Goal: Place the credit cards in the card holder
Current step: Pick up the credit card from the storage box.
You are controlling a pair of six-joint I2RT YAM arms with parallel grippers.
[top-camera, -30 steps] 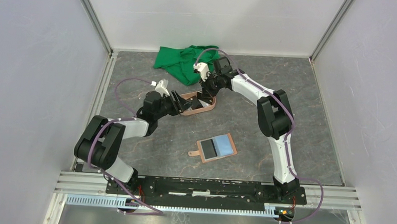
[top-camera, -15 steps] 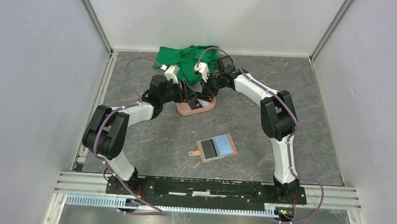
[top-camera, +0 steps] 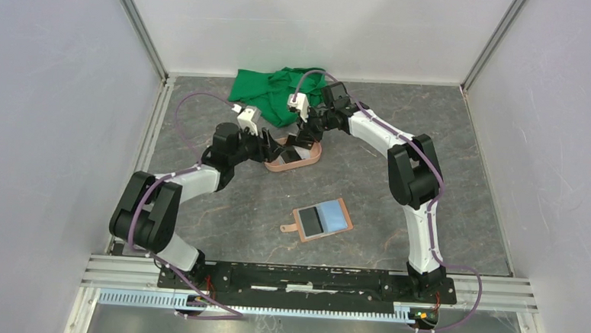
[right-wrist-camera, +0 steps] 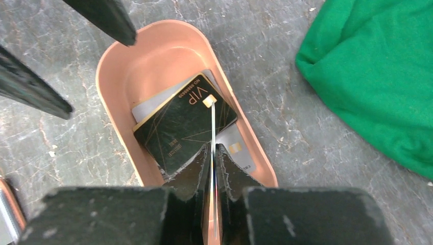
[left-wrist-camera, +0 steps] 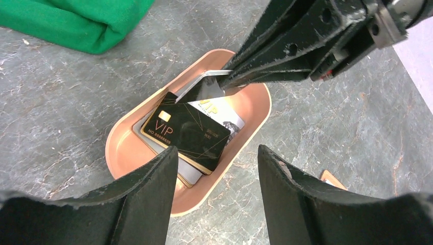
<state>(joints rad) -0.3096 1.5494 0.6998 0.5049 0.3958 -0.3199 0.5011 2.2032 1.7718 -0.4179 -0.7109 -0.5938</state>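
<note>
The left gripper (left-wrist-camera: 217,153) has been drawn back slightly from the salmon-pink oval tray (left-wrist-camera: 120,148) — its jaws are spread, empty. A thin black credit card (left-wrist-camera: 203,84) is pinched on edge by the right gripper (right-wrist-camera: 213,149), above a black gold-lettered card (left-wrist-camera: 186,133) lying in the tray. The tan-brown leather card holder (top-camera: 297,221) is laid open on the grey table (top-camera: 467,183) — well apart from the tray.

Salmon-pink oval tray (top-camera: 275,168) sits on the grey marbled tabletop (top-camera: 468,168), far half. Crumpled green cloth (top-camera: 269,93) lies just behind it, near but not touching, by the white back wall (top-camera: 322,30). Might be a garment or bag, too bunched to tell. Aluminium rail (top-camera: 500,288) runs along the near edge.
</note>
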